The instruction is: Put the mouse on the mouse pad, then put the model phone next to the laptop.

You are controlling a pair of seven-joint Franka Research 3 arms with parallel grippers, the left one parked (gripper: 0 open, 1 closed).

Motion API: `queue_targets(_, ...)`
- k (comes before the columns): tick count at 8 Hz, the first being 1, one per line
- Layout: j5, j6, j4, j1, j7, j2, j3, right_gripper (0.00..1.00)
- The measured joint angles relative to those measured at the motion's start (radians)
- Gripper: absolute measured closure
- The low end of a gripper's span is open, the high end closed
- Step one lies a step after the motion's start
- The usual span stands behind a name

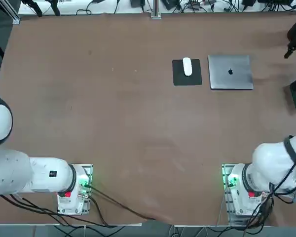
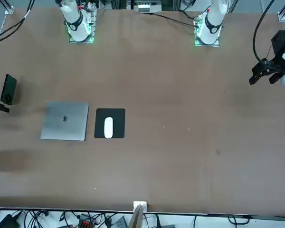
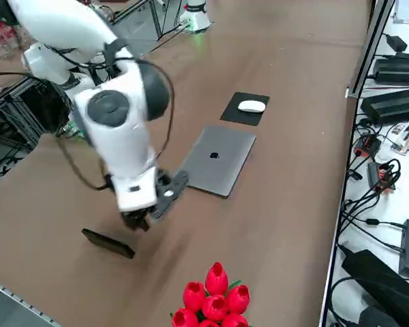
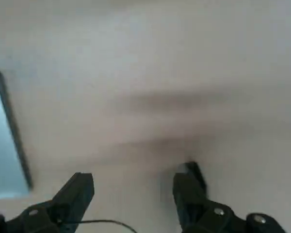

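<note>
One of the two steps looked done: the mouse (image 1: pixel 187 66) lay on the mouse pad (image 1: pixel 187 79), which sat just beside the laptop (image 1: pixel 230 72). The model phone (image 2: pixel 8 89) was left to move; it stood on its long edge on the table (image 1: pixel 113 123), apart from the laptop on the side away from the pad. The right gripper (image 3: pixel 138 221) hung well above the phone, fingers spread wide, holding nothing and apparently touching nothing.
</note>
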Motion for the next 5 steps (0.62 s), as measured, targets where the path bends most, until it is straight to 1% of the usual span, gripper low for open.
queue_targets(1, 0.0, 0.026, -0.057, -0.053, -0.07, -0.041, 0.0, 0.0)
queue_targets(2, 0.0, 0.08, -0.133, -0.1, -0.122, -0.086, 0.0, 0.0)
queue_targets(3, 0.0, 0.125, -0.197, -0.142, -0.17, -0.115, 0.001, 0.0)
queue_targets(4, 0.0, 0.166, -0.242, -0.179, -0.211, -0.117, 0.002, 0.0)
queue_targets(5, 0.0, 0.223, -0.28, -0.206, -0.238, -0.102, 0.004, 0.0)
